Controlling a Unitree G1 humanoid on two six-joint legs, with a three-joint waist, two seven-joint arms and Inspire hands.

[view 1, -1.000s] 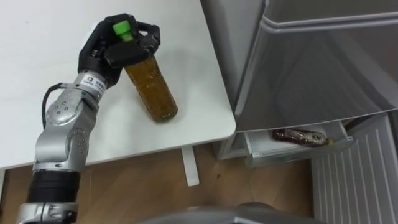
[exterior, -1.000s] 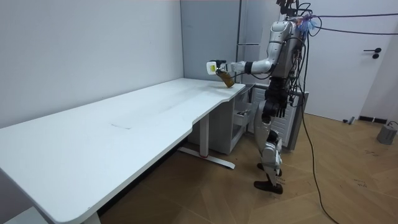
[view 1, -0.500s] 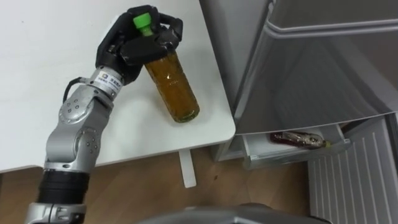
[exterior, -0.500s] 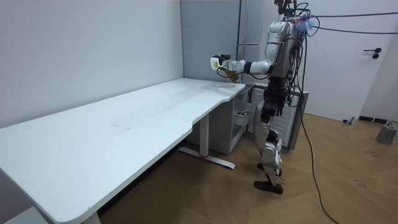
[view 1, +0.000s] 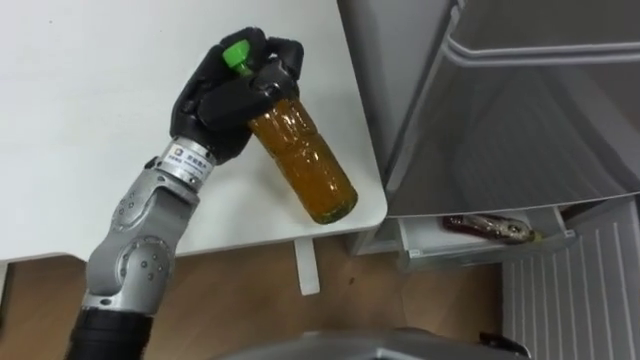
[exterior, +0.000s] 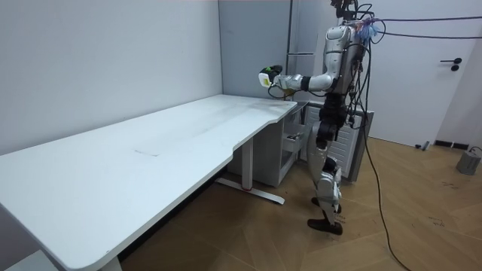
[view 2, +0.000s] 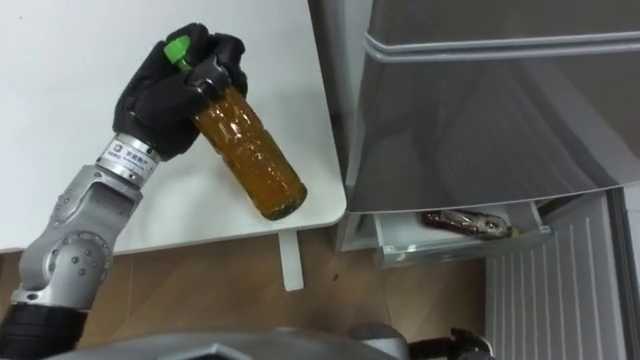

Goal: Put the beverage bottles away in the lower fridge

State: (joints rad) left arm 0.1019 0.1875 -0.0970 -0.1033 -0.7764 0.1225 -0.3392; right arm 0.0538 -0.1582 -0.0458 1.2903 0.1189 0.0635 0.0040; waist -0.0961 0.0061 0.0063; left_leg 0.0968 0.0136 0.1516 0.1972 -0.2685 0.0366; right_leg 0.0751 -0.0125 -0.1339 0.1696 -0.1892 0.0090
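One bottle [view 1: 305, 160] tight in left hand [view 1: 220, 100] over table [view 1: 80, 100] corner, open fridge drawer [view 1: 480, 248] just beside

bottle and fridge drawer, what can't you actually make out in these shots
Neck of the bottle: left eye view, wrapped by the left hand; just the green cap pokes out.
Inside of the drawer: both eye views, the grey fridge front above covers most of it; one dark bottle lies in the visible strip.
Fridge top: cut off by the eye views' upper edge.
Room view: the grip is too small to read.
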